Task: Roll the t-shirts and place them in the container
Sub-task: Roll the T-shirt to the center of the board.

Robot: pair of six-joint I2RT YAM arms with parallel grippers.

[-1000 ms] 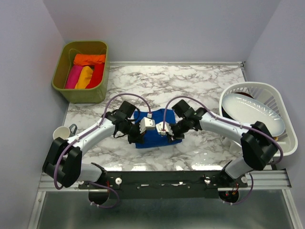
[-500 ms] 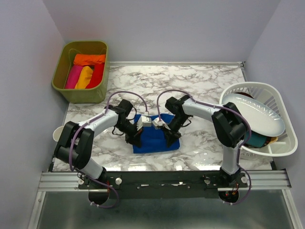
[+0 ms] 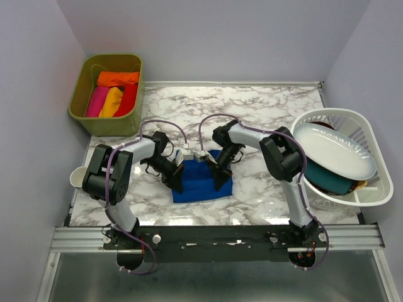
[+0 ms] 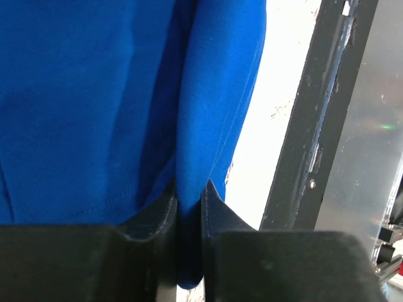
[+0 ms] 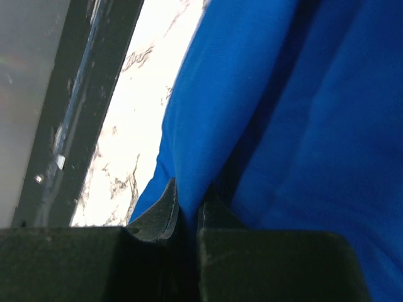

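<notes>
A royal-blue t-shirt (image 3: 200, 182) lies folded in the middle of the marble table. My left gripper (image 3: 178, 183) is shut on its left edge; the left wrist view shows a fold of blue cloth (image 4: 208, 126) pinched between the jaws (image 4: 189, 201). My right gripper (image 3: 220, 180) is shut on its right edge; the right wrist view shows the cloth (image 5: 252, 94) pinched between the jaws (image 5: 187, 200). Both grippers point toward the near edge. No lettering or print shows.
An olive-green bin (image 3: 108, 94) at the back left holds orange, pink, yellow and red rolled shirts. A white slatted basket (image 3: 343, 157) with a white plate stands at the right. A white cup (image 3: 80, 177) sits at the left edge. The black rail (image 3: 220, 236) runs along the near edge.
Both arms have swung so the grippers point toward the near edge. The blue shirt's near part has been drawn closer to the rail.
</notes>
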